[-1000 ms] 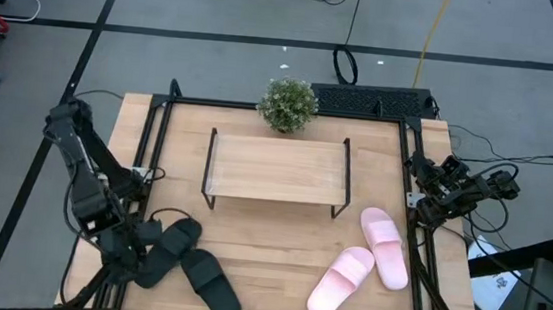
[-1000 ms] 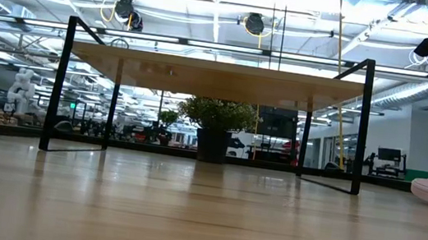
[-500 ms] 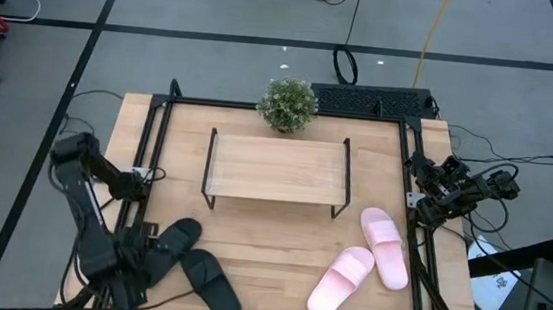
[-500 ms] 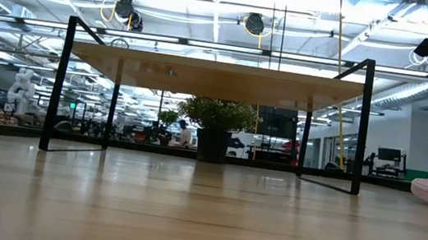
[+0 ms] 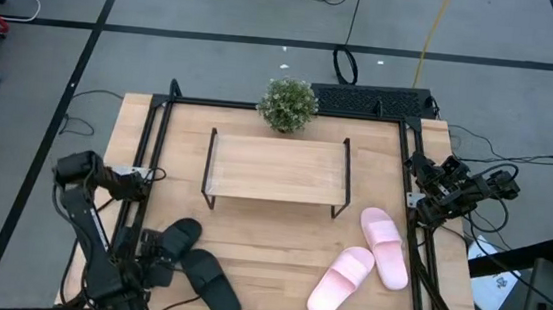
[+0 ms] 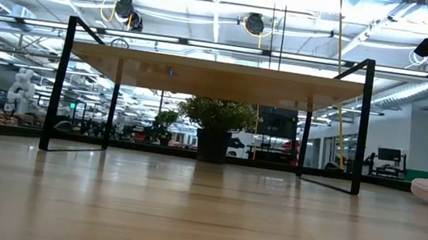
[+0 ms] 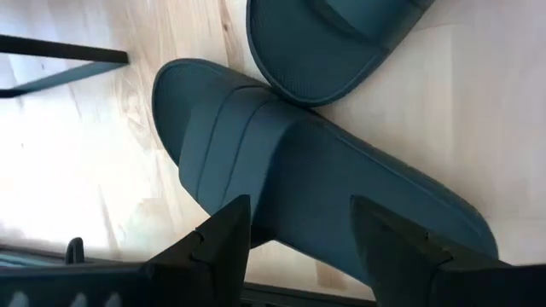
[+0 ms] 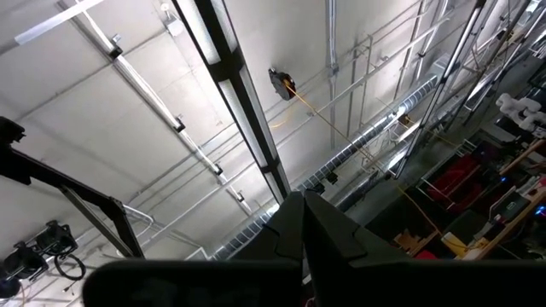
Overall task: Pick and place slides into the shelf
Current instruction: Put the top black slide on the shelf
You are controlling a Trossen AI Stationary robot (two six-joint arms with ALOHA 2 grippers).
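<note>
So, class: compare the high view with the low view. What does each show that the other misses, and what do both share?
Only the high view shows the left gripper hovering beside the two matte black slides, and the light-wood shelf's bare top. Only the low view shows the shelf's underside, the open space beneath it, and the room behind. Both share the shelf, the small green potted plant and the black and pale pink slides; the right gripper waits at the table's right edge.
</note>
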